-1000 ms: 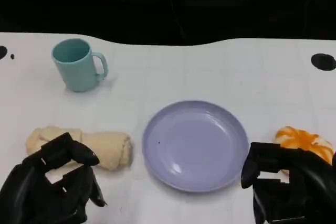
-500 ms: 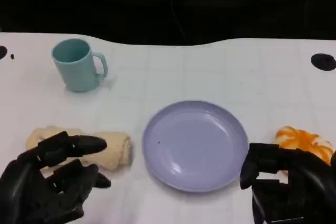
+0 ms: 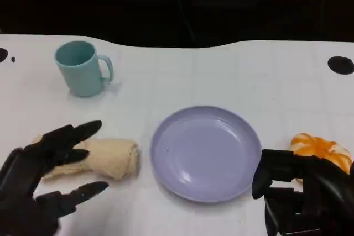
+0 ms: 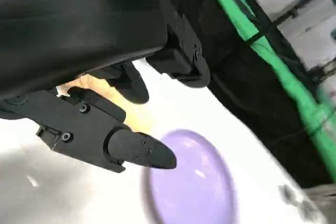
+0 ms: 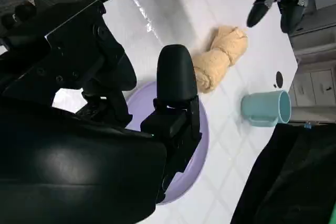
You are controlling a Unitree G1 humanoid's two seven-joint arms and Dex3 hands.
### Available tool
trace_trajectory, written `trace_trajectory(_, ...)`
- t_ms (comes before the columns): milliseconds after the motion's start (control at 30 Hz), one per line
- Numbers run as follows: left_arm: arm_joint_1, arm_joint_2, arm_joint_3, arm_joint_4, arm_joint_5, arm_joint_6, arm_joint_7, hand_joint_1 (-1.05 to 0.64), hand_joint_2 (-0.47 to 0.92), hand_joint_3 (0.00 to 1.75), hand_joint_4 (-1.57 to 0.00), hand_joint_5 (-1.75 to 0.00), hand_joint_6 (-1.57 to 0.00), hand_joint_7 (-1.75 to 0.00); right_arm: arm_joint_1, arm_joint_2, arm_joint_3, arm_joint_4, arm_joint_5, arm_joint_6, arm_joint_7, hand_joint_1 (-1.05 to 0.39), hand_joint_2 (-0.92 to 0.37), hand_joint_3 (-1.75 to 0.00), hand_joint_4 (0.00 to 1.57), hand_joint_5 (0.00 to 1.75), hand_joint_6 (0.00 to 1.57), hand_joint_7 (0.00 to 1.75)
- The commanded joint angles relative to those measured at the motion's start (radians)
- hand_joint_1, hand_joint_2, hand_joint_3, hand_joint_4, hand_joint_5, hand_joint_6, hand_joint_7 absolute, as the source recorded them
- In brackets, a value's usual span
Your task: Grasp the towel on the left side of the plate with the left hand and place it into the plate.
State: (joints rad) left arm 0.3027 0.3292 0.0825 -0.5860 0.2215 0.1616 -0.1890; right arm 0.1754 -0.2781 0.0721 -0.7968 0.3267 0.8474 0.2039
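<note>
Ahead of my hands the white table top with faint grid lines runs to a wavy far edge, and beyond it hangs a black backdrop. A round black hole lies in the table far beyond my right hand. Past my left hand, a bright green bar slants across the dark backdrop. Light glares off the table.

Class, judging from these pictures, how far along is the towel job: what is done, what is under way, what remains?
Done: nothing yet; the plate holds nothing. Under way: the left hand, fingers spread, hangs over the rolled towel, which lies on the table left of the plate. Remaining: grasping the towel, lifting it and setting it in the plate.
</note>
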Motion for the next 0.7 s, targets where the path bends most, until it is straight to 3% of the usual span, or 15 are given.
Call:
trace_trajectory(33, -0.034, 0.093, -0.035, -0.052, 0.174, 0.03, -0.033, -0.48, 0.92, 0.06, -0.31, -0.34, -0.34, 0.0, -0.008, -0.005, -0.005, -0.001, 0.001, 0.007, -0.004, 0.09, -0.47, -1.45, 0.82, 1.75, 0.65, 1.63)
trace_trajectory(333, -0.167, 0.191, -0.166, 0.038, 0.439, 0.059, -0.118, -0.56, 0.92, 0.07, -0.25, -0.27, -0.28, 0.0, 0.001, -0.006, -0.012, -0.016, 0.009, 0.017, -0.006, 0.08, -0.46, -1.44, 0.82, 1.75, 0.65, 1.63)
trace_trajectory(700, -0.36, 0.175, -0.351, 0.286, 0.706, 0.126, -0.192, -0.57, 0.91, 0.01, -0.26, -0.21, -0.27, 0.0, 0.009, -0.011, -0.014, -0.039, 0.009, 0.034, -0.01, 0.07, -0.45, -1.45, 0.81, 1.75, 0.65, 1.63)
